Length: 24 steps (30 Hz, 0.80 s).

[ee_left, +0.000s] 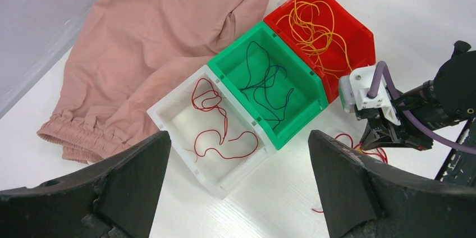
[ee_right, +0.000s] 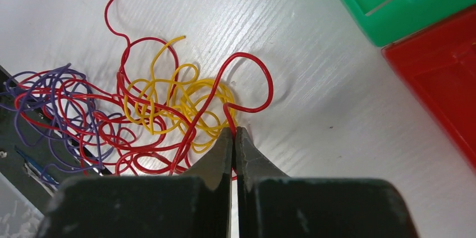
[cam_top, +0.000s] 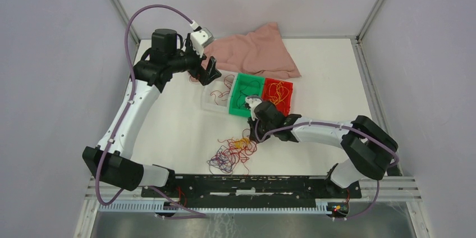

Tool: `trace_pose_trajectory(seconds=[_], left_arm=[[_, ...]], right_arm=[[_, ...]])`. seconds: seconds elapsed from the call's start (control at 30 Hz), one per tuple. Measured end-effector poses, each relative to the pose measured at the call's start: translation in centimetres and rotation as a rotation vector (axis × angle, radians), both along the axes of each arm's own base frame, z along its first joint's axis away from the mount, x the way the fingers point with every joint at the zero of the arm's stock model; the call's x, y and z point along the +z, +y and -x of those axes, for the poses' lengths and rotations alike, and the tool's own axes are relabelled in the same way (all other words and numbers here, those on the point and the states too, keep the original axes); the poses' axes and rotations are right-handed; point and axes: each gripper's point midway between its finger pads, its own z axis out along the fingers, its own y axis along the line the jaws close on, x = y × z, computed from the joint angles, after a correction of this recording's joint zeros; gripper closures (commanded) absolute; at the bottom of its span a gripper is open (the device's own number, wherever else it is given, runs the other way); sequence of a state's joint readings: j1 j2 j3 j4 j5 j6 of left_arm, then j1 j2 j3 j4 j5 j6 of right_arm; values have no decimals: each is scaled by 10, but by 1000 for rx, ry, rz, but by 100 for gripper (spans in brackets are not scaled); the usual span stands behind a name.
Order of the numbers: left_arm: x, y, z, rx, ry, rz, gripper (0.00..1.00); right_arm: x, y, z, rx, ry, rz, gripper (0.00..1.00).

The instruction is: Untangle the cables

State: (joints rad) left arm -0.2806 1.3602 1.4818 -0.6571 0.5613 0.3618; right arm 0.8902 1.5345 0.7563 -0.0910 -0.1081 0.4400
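A tangle of red, yellow and purple cables (cam_top: 233,152) (ee_right: 140,114) lies on the white table near the front edge. My right gripper (cam_top: 251,132) (ee_right: 234,131) is down at the tangle's right side, shut on a red cable (ee_right: 247,81) that loops up from between its fingertips. My left gripper (cam_top: 211,69) (ee_left: 238,159) hangs wide open and holds nothing, above the white bin (ee_left: 168,120), which contains red cables (ee_left: 216,131). Dark blue cables (ee_left: 264,86) lie in the green bin (ee_left: 297,114), yellow ones (ee_left: 314,22) in the red bin (ee_left: 359,33).
A pink cloth (cam_top: 255,53) (ee_left: 151,36) lies at the back of the table, behind the three bins (cam_top: 250,95). A black rail (cam_top: 247,184) runs along the near edge between the arm bases. A short red cable end sticks out of the tangle on the table.
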Motion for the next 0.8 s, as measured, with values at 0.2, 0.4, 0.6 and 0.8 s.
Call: trace_pose_trajectory(seconds=[0.2,0.4,0.6,0.8], left_arm=[[-2,-2,5,-36,-3,-10,0],[-12,-4,29,-118,42,-17,0],[-31,-9,71,-237,109,9,7],[-36,-16,102,-345,144,71,26]], right_arm=[[38,5,-6,-4,-46,-51,100],[119,23,-18,3,-167,-211,100],[163,33,-20,23,-216,-297,100],[192,42,-15,68,-232,-371,100]])
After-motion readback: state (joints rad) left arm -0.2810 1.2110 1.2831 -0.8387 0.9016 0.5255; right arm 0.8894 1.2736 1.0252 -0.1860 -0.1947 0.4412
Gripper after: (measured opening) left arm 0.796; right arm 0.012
